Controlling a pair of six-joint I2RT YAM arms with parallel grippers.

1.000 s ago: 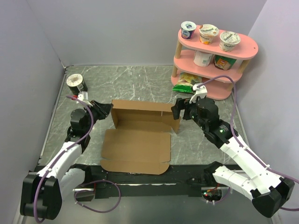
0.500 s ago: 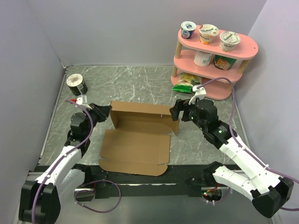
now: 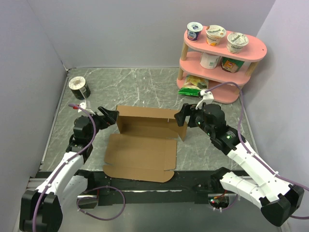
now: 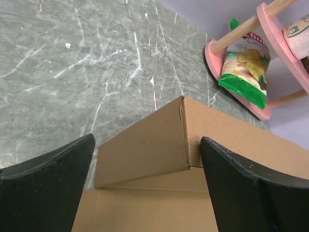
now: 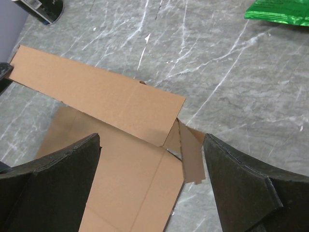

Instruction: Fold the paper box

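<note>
Both pincers are standing open at the two ends of the half-raised paper box [image 3: 142, 145], a plain brown sheet of matte, creased cardboard.

The box is lying on the grey, white-veined, marble-look bench [image 3: 145, 82], to the near left of the pink shelf with oval tiers and pale wooden posts [image 3: 256, 48]. Its long back wall is standing upright, and a flat panel with notched tabs is spreading out toward the arms. The left pincer [image 3: 110, 116], with its black curved fingers, is gaping wide at the end farthest from the shelf, the wall's sharp corner showing between its fingers. The right pincer [image 3: 182, 114] is spread just as wide at the shelf-side end, where a small side flap is hanging loosely bent. A glossy green crisp bag [image 3: 193, 86] is resting on the shelf's lowest tier.
</note>
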